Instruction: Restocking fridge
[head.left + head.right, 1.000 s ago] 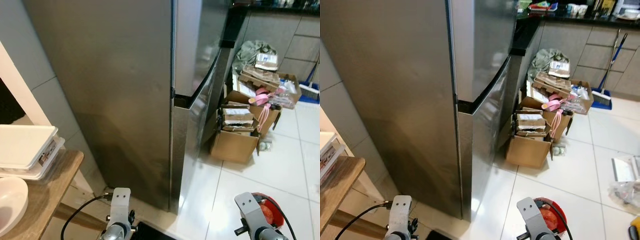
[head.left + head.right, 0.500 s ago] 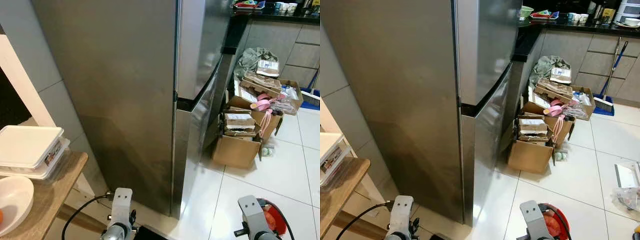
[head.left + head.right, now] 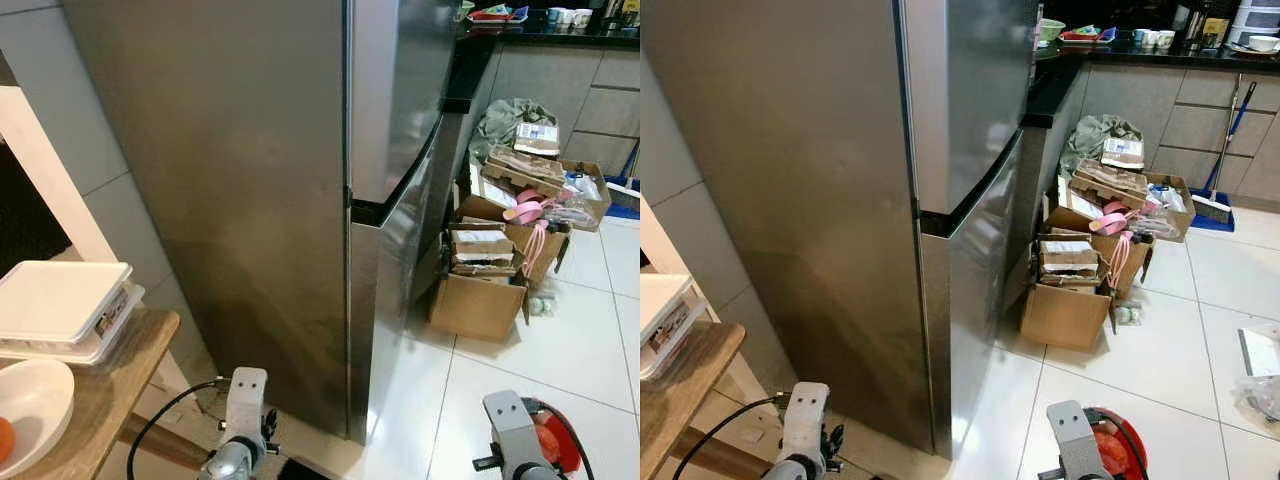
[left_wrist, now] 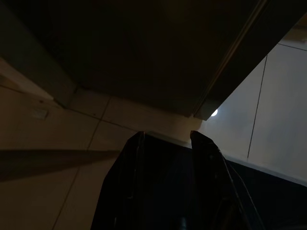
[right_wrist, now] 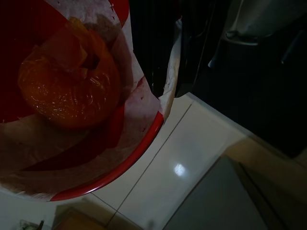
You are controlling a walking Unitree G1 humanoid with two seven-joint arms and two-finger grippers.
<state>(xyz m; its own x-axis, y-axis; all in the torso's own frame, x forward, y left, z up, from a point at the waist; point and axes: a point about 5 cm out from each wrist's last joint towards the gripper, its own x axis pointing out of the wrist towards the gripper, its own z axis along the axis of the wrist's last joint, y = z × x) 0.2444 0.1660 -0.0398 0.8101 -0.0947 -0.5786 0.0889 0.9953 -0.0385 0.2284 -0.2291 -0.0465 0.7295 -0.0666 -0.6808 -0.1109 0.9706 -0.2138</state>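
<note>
Gleaming steel fridge (image 3: pixel 300 200), 2 closed doors, dark seam between.

The view has shifted (camera motion), revealing an orange fruit (image 3: pixel 4 440) inside the shallow white bowl (image 3: pixel 38 398).

Likely a home kitchen: fridge (image 3: pixel 300 200), counter (image 3: pixel 1140 45).

Both arms hang low; left end effector (image 4: pixel 165 139) fingers slightly parted.
</note>
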